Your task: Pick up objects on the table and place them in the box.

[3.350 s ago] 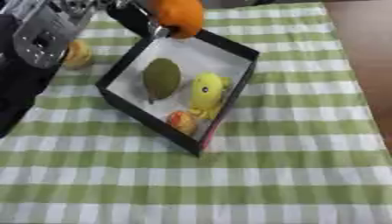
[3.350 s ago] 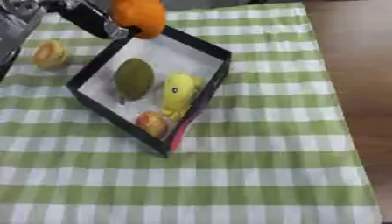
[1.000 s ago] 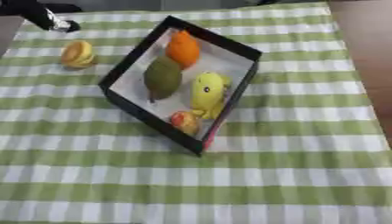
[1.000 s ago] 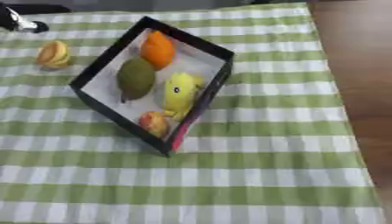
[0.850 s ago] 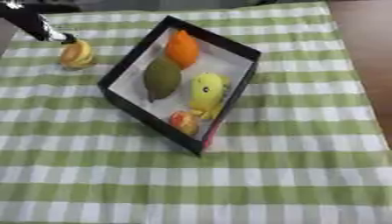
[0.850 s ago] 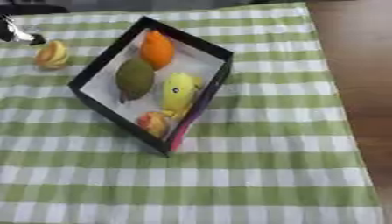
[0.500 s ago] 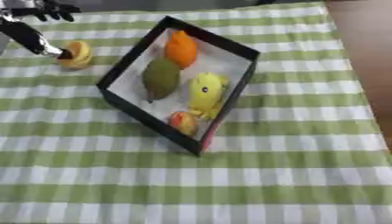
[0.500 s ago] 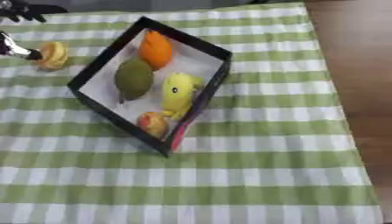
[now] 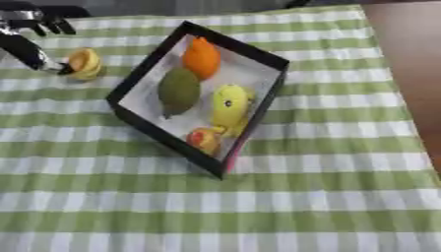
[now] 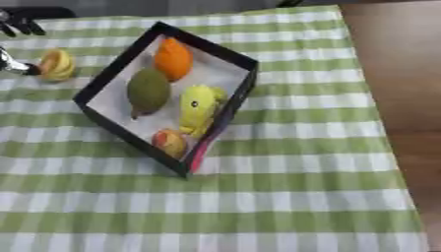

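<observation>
A black box (image 9: 241,45) with a white inside lies askew on the green checked cloth. In it are an orange (image 9: 202,56), a dark green fruit (image 9: 178,90), a yellow duck toy (image 9: 227,104) and a small red-yellow fruit (image 9: 204,139). Left of the box, on the cloth, lies a yellow-orange fruit piece (image 9: 83,63). My left hand (image 9: 26,47) comes in at the upper left corner, open, with one straight finger tip touching the left side of that piece and the others spread above it. My right hand shows in neither view.
The green and white checked cloth (image 9: 258,206) covers the table down to the lower edge. Bare brown tabletop (image 9: 409,59) runs along the right side. A dark strip lies beyond the cloth's far edge.
The orange went from my left hand into the box. My left hand then moved left and came down until a finger reached the yellow-orange piece.
</observation>
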`<state>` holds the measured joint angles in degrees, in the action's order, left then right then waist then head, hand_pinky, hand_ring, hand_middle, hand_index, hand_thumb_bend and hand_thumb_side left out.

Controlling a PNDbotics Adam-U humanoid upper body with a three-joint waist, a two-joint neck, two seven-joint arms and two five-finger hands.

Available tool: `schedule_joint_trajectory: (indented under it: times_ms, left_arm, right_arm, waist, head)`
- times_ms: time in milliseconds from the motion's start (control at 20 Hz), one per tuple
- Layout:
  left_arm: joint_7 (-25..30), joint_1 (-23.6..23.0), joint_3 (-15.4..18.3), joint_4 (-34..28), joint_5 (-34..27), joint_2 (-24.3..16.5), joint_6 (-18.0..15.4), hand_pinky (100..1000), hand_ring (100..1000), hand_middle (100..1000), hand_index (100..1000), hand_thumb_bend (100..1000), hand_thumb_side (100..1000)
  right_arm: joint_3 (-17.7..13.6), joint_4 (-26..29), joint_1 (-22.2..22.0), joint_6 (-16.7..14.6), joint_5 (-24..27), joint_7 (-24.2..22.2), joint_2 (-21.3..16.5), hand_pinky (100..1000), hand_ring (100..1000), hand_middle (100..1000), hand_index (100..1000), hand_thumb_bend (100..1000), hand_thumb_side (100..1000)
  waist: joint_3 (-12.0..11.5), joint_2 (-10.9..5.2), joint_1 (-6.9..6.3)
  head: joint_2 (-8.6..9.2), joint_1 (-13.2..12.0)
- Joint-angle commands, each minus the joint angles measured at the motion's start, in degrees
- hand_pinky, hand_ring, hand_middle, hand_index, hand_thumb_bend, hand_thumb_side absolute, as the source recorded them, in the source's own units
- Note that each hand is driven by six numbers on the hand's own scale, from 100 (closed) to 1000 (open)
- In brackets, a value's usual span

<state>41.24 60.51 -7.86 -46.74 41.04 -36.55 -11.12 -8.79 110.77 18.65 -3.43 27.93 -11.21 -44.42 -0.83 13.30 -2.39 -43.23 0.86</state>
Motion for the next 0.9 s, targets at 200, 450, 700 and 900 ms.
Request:
schedule_joint_trajectory:
  times_ms: [200,450,700,900]
  left_arm:
    - [-3.93,1.26,1.65,1.61,1.78,-0.75,0.64,887,914,864,895,432,269]
    - [-5.4,1.33,2.04,3.45,3.02,-0.05,1.14,888,920,873,912,436,323]
    - [-6.24,1.43,2.76,4.97,3.29,0.55,1.22,886,919,876,920,450,323]
    - [-5.98,1.31,2.88,5.89,3.32,0.97,0.84,885,918,874,913,443,295]
  right_arm:
    - [-0.82,0.36,0.59,-0.37,-0.62,-0.22,-0.97,1000,774,649,809,100,418]
    - [-0.85,0.33,0.77,-0.3,-0.77,-0.28,-0.73,1000,774,649,810,100,429]
    - [-0.81,0.27,1.09,-0.08,-0.75,-0.41,-0.43,1000,774,650,810,100,437]
    - [-0.82,0.36,1.3,-0.07,-0.59,-0.44,-0.31,1000,774,650,810,100,439]
  waist:
    - [0.27,0.19,1.16]
    - [0.47,0.63,1.2]
    - [0.92,0.95,1.23]
    - [1.39,1.11,1.3]
  head:
    - [1.16,-0.42]
    - [1.32,-0.52]
    - [1.51,-0.52]
    - [1.48,-0.47]
